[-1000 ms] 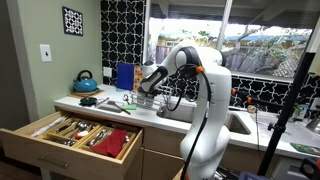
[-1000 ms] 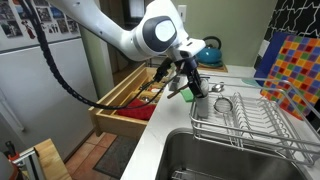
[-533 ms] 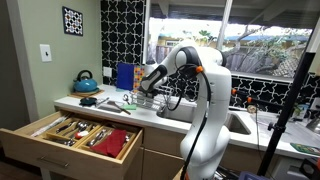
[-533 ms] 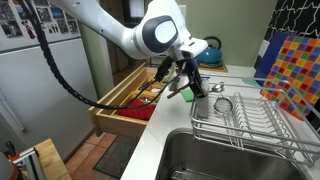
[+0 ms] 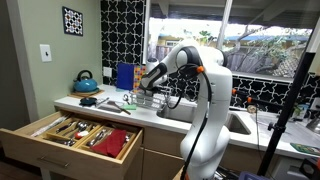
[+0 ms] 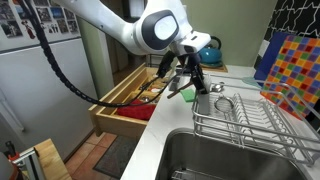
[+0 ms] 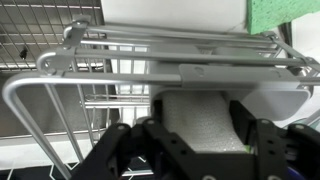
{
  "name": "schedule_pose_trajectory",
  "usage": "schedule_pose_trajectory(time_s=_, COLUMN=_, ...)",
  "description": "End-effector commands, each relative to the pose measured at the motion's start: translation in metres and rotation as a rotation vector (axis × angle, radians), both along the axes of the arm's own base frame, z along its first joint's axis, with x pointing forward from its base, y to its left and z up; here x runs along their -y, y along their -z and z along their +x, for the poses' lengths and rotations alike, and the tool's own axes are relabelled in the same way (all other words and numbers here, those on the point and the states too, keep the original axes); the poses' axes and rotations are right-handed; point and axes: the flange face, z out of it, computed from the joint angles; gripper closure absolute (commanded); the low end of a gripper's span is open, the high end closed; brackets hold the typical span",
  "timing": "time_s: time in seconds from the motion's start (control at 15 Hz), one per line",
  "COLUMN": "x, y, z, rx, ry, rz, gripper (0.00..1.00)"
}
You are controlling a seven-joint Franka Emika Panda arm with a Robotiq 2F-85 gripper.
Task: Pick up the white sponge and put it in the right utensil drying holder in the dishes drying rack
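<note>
Bright daylight comes in through the window [image 5: 235, 45] at 1 o'clock in an exterior view, so the glass glows, the wall at 9 o'clock is dimmer, and a soft shadow sits under the open drawer [image 5: 75, 135]. In both exterior views the pictures are small and a bit fuzzy (little things melt together). In the wrist view the dishes drying rack [image 7: 200, 72] is sharp with tiny shiny spots on its wires, but the gripper [image 7: 198, 150] at 6 o'clock is dark and blurry, and the white sponge [image 7: 198, 115] looks pale and grainy.
</note>
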Motion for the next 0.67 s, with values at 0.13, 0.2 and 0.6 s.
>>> schedule_pose_trajectory(time_s=0.13, x=-0.002, y=-0.008, z=-0.002, rx=0.031, ry=-0.031, rz=0.013, gripper=0.04)
schedule_pose_trajectory(time_s=0.2, x=-0.002, y=-0.009, z=-0.002, rx=0.035, ry=-0.034, rz=0.012, gripper=0.08)
schedule_pose_trajectory(time_s=0.6, x=-0.002, y=-0.025, z=-0.008, rx=0.030, ry=-0.055, rz=0.007, gripper=0.00)
